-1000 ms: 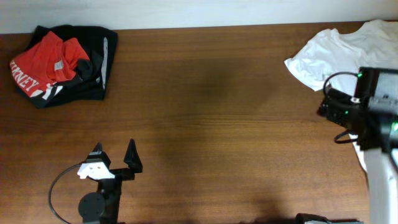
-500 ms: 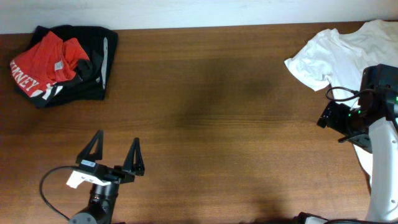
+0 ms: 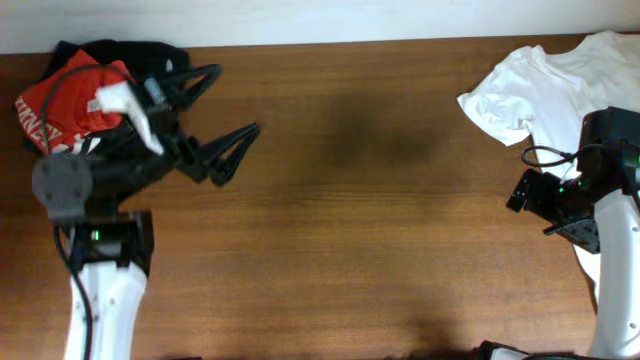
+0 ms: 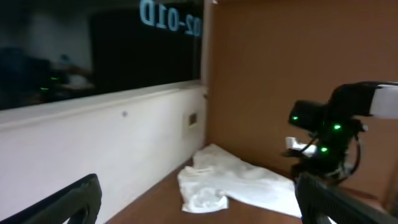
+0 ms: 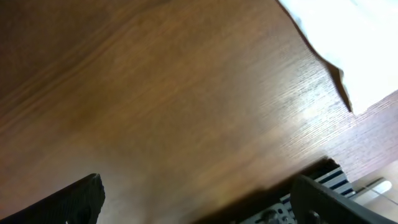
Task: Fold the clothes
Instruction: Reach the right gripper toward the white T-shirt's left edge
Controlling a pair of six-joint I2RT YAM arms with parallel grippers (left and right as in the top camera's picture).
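Note:
The white T-shirt (image 3: pixel 545 90) lies crumpled at the far right corner of the wooden table, partly under my right arm. It also shows in the left wrist view (image 4: pixel 236 183) and as a white edge in the right wrist view (image 5: pixel 354 43). My left gripper (image 3: pixel 225 110) is open and empty, raised high over the far left of the table and pointing right toward the shirt; its fingers frame the left wrist view (image 4: pixel 199 205). My right gripper (image 5: pixel 199 208) is open and empty above bare wood beside the shirt. Its fingers are hard to make out from overhead.
A red garment with white lettering (image 3: pixel 50 105) lies on a black garment (image 3: pixel 160 55) at the far left corner, partly hidden by my left arm. A white wall (image 4: pixel 93 149) runs along the far table edge. The right arm (image 3: pixel 600 230) stands at the right edge.
My left arm has risen from the front left of the table and swung to the far left, now over the red and black pile. The right arm has barely moved.

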